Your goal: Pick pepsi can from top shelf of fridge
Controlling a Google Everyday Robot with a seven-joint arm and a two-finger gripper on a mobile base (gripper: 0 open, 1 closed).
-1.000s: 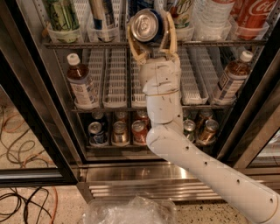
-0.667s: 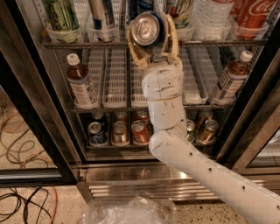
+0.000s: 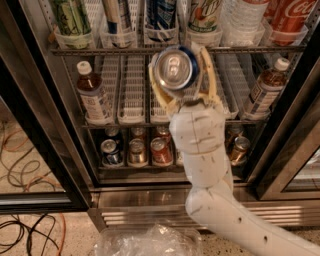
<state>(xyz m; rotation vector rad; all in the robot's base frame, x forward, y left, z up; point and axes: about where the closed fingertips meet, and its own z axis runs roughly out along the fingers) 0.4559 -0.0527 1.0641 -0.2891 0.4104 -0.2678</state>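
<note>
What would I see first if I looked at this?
The pepsi can, its shiny silver top facing you, sits mid-picture, clamped in the gripper just below the top shelf. Next comes the fat white arm rising from the bottom right, in front of the fridge.

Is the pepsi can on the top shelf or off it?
Off it: the tool, in front of the wire racks, grips the pepsi can.

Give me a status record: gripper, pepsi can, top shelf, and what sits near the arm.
gripper: shut on the pepsi can, raised in front of the fridge
pepsi can: between the fingers, silver top facing the camera
top shelf: other drinks in its lanes, 7UP can just above the gripper in view
middle rack: left brown bottle, right brown bottle
</note>
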